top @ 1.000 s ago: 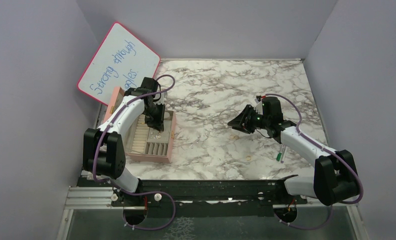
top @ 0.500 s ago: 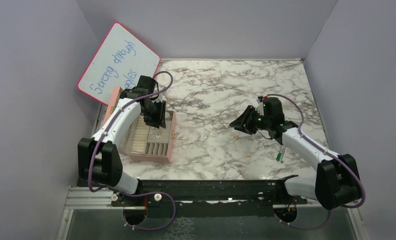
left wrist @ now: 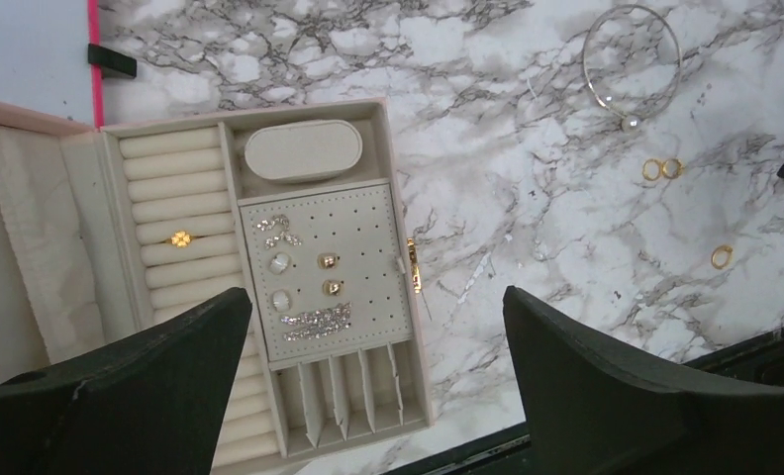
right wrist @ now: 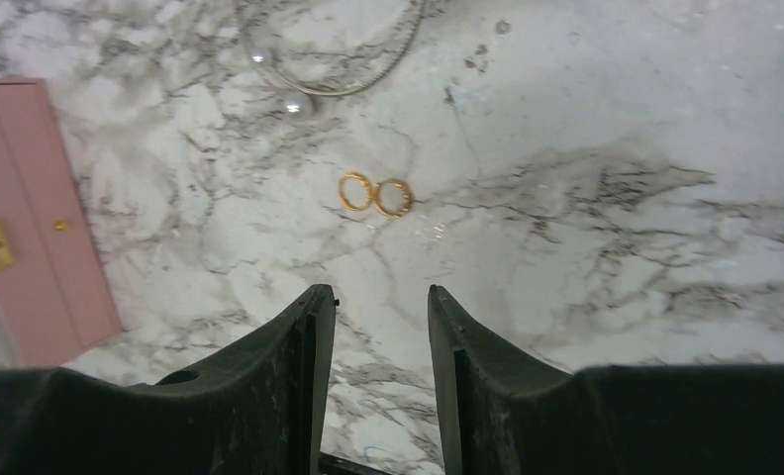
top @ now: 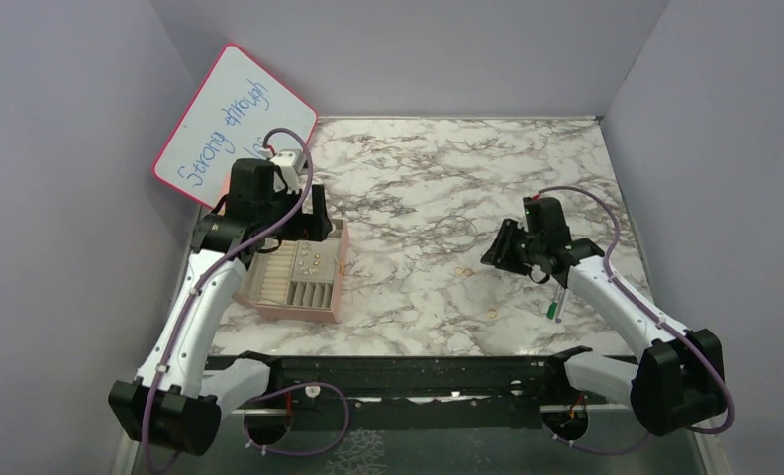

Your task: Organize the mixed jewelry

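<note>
The pink jewelry box (top: 299, 312) lies open at the left. My left gripper (top: 304, 226) hovers above it, open wide and empty (left wrist: 373, 297). Inside the box (left wrist: 309, 106) a gold flower ring (left wrist: 181, 238) sits in the ring rolls, and several studs (left wrist: 327, 260) and sparkly pieces rest on the perforated panel. Of the mixed jewelry still on the marble, a pair of gold rings (right wrist: 375, 194) lies just ahead of my right gripper (right wrist: 380, 292), which is open with nothing between its fingers. A single gold ring (left wrist: 722, 256) lies nearer the front. A thin bangle (left wrist: 631, 59) lies farther back.
A green-and-white pen (top: 556, 302) lies under the right forearm. A pink-framed whiteboard (top: 235, 124) leans on the left wall behind the box. Purple walls close in the marble table on three sides.
The left gripper has lifted off the box's panel and opened wide. The right gripper has shifted slightly right and nearer, tipped down towards the ring pair and opened a little.
</note>
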